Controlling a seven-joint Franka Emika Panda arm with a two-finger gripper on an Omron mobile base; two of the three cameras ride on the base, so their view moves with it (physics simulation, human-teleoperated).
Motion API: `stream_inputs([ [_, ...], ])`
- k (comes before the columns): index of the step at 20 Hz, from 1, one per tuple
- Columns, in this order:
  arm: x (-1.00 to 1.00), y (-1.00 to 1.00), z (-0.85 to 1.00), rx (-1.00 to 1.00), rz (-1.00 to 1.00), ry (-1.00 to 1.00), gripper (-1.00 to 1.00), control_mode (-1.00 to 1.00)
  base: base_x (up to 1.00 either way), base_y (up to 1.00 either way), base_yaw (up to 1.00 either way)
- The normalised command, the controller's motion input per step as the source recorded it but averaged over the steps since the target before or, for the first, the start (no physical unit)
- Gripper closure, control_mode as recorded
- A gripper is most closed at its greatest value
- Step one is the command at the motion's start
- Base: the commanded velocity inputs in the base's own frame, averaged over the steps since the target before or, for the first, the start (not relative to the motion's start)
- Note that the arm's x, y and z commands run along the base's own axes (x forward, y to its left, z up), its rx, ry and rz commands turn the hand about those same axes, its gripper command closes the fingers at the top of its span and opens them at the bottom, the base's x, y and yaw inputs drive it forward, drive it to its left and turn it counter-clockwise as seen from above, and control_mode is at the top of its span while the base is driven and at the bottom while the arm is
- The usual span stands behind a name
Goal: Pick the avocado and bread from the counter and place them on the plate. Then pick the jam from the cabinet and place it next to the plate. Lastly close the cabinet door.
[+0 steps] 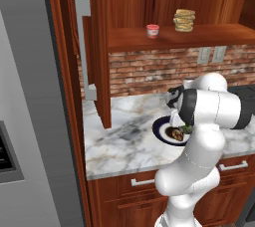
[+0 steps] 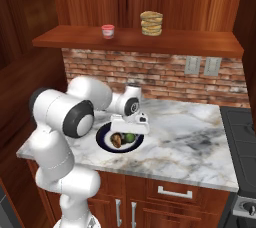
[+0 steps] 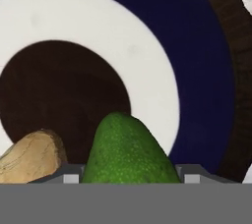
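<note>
The plate [image 1: 158,132] [image 2: 102,139] [image 3: 197,46], navy-rimmed with a white ring and dark centre, lies on the marble counter [image 1: 119,136] [image 2: 190,137]. The brown bread [image 1: 175,133] [image 2: 118,140] [image 3: 29,161] rests on it. My gripper [image 2: 129,133] [image 3: 129,179] is low over the plate, shut on the green avocado [image 1: 187,129] [image 2: 129,137] [image 3: 128,154], which fills the gap between the fingertips just beside the bread. The jam [image 1: 153,31] [image 2: 107,31] stands on the cabinet shelf. The cabinet door [image 1: 102,47] is swung open, left of the shelf.
A stack of tan discs [image 1: 184,20] [image 2: 151,23] sits on the shelf right of the jam. The grey fridge [image 1: 30,121] stands at the left and a dark stove [image 2: 242,142] at the right. Wall outlets [image 2: 202,65] are set in the brick backsplash.
</note>
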Motion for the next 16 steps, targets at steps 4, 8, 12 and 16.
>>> stream_inputs([
  [4, 0.09, 0.0, -0.12, 0.0, 0.0, 0.15, -1.0, -1.0, 0.0, 0.0, 0.0],
  [8, -0.05, 0.0, 0.0, 0.0, 0.0, 0.04, -1.0, -1.0, 0.0, 0.0, 0.0],
  [12, -0.27, 0.0, 0.05, 0.0, 0.0, -0.02, -1.0, -1.0, 0.0, 0.0, 0.0],
  [16, -0.24, 0.02, 0.16, 0.0, 0.0, -0.08, -1.0, -1.0, 0.0, 0.0, 0.0],
])
